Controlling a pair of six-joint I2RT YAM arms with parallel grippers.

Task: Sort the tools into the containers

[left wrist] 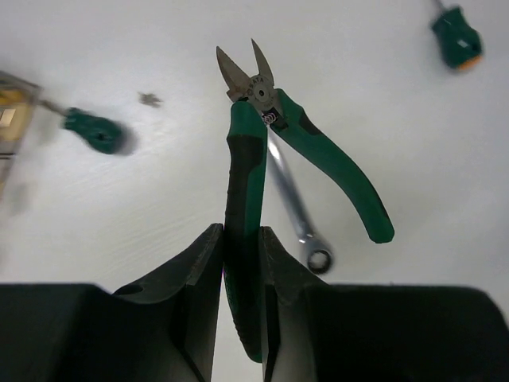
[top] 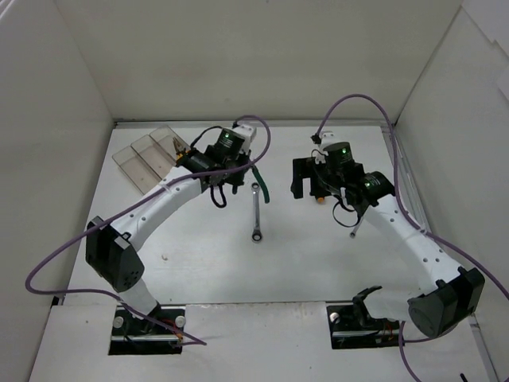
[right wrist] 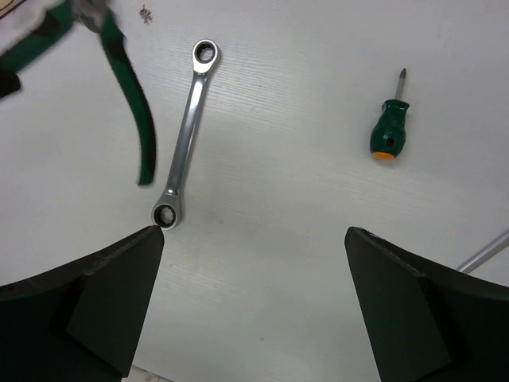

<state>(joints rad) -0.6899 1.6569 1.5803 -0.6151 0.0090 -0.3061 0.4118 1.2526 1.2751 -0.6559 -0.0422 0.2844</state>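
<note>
Left wrist view first: look at the left gripper (left wrist: 241,239), closed tight on one handle of the dark green pliers (left wrist: 318,151) and, by the look of it, holding them clear of the table. Take the silver wrench (top: 256,213) as the mark. Place the pliers just above and beside its far end, the containers (top: 151,155) well off to its left and farther back, and the green screwdriver (right wrist: 388,135) with the orange butt apart on its right. Note the right gripper (right wrist: 253,239) hovering to the right of the wrench, jaws spread wide with nothing between them. Expect trouble from the one-handle grip: pinched by a single limb only, so likely to swivel between the pads during the carry, or to slip out altogether. Expect trouble too from the free handle, splayed out sideways over the wrench and liable to catch a container rim or dividing wall, given how narrow each compartment looks. Read the long axis as running straight out along the fingers, cutting nose pointing away from the wrist, gripped handle nearly in line, other handle angled off to one side. Line that axis up with a container's length before lowering, or risk leaving the tool perched across the top.
</note>
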